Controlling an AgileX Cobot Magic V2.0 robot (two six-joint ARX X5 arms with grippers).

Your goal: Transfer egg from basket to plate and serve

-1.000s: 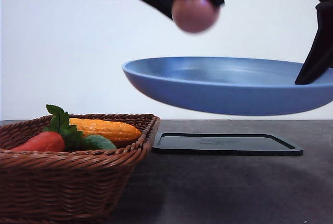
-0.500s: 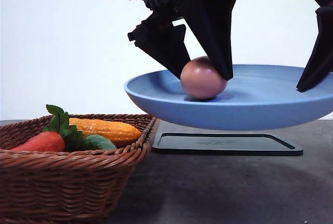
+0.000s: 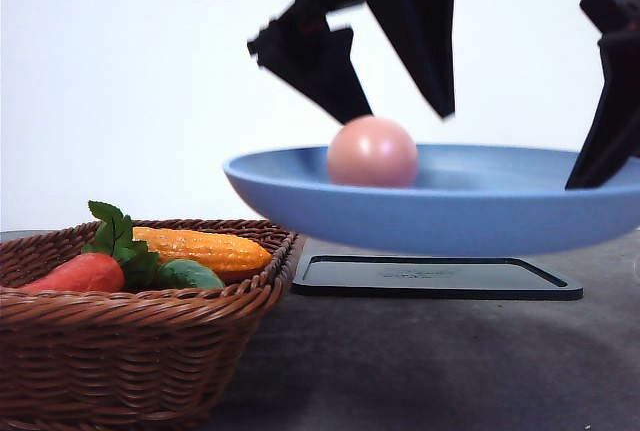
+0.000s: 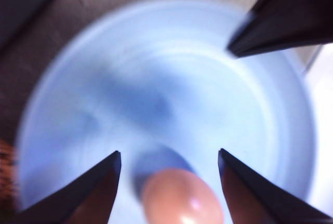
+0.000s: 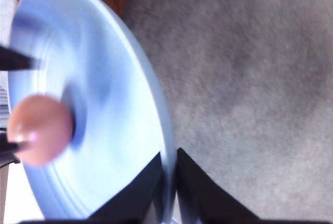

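Egg [image 3: 372, 152] below parted left fingers [image 3: 318, 69]

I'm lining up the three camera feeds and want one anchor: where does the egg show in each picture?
Front view: the egg sits in the plate, below the open left hand.
Left wrist view: the egg lies at the lower edge, between the two dark fingers.
Right wrist view: the egg is at the left edge, on the plate.
Shared landmark: the light-blue plate, gripped at its rim by the right hand.
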